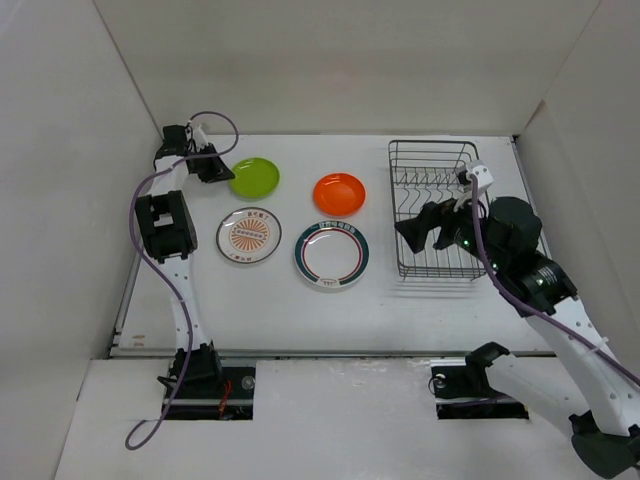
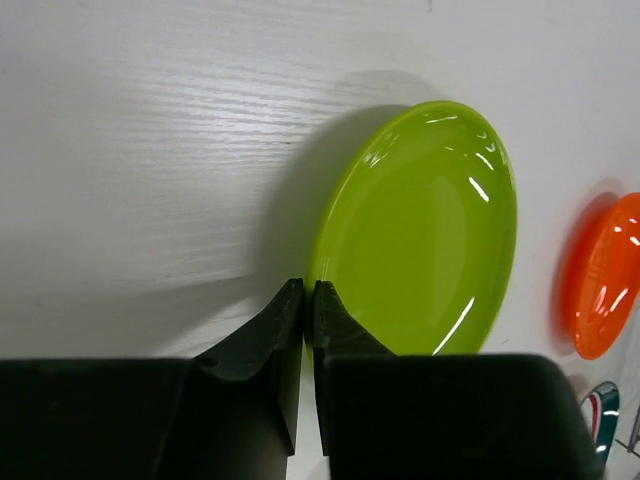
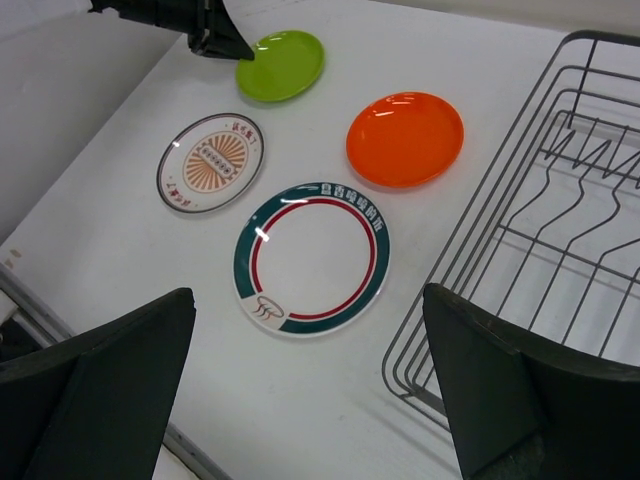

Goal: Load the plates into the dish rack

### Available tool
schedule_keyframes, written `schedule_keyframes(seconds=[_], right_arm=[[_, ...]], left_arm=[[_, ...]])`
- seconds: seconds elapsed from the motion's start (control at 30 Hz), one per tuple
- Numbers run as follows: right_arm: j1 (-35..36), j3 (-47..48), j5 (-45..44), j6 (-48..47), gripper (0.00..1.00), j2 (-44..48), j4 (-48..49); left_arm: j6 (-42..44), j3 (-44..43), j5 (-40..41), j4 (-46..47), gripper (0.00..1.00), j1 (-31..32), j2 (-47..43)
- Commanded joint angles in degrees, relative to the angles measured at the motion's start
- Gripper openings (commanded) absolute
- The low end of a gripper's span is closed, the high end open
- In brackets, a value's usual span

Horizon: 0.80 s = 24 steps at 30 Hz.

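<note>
Lying flat on the white bench (image 1: 420, 310), left of the black wire dish rack (image 1: 430, 143): lime green plate (image 1: 254, 177), orange plate (image 1: 339, 192), sunburst plate (image 1: 248, 236), teal-rimmed plate (image 1: 332, 256). Left claw (image 2: 308, 290) clenched nearly shut at the lime rim; grasp unclear. Right claw (image 1: 420, 235) spread wide over the rack's left side.

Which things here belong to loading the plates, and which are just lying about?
Job: lime green round plate, orange round plate, white sunburst-centred plate, white teal-rimmed plate, black wire dish rack.
Lying about: no loose items visible; only white tabletop, white walls.
</note>
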State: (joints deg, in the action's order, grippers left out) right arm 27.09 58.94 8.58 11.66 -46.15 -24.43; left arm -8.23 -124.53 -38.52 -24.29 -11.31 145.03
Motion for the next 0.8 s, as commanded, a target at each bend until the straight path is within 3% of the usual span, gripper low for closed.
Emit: schedule_keyframes(seconds=[0.0, 0.23, 0.47, 0.6, 0.77], right_arm=[[0.5, -1.6, 0.1, 2.5, 1.00, -1.9, 6.8], [0.5, -2.2, 3.9, 3.5, 1.00, -8.5, 15.3], [0.5, 4.2, 11.5, 4.1, 1.00, -20.0, 27.1], [-1.5, 11.4, 16.7, 5.3, 1.00, -29.6, 32.4], [-2.7, 14.3, 24.7, 13.9, 1.00, -42.0, 43.8]], left_arm=[[-2.0, -3.3, -3.5, -0.4, 0.00, 0.2, -2.3], [-8.8, -1.3, -15.9, 7.2, 0.00, 0.2, -15.7], [-7.6, 19.9, -24.0, 13.7, 0.00, 0.2, -32.3], [-3.7, 27.3, -26.5, 13.1, 0.00, 1.5, -38.9], [0.7, 31.2, -25.9, 9.5, 0.00, 2.6, -43.9]])
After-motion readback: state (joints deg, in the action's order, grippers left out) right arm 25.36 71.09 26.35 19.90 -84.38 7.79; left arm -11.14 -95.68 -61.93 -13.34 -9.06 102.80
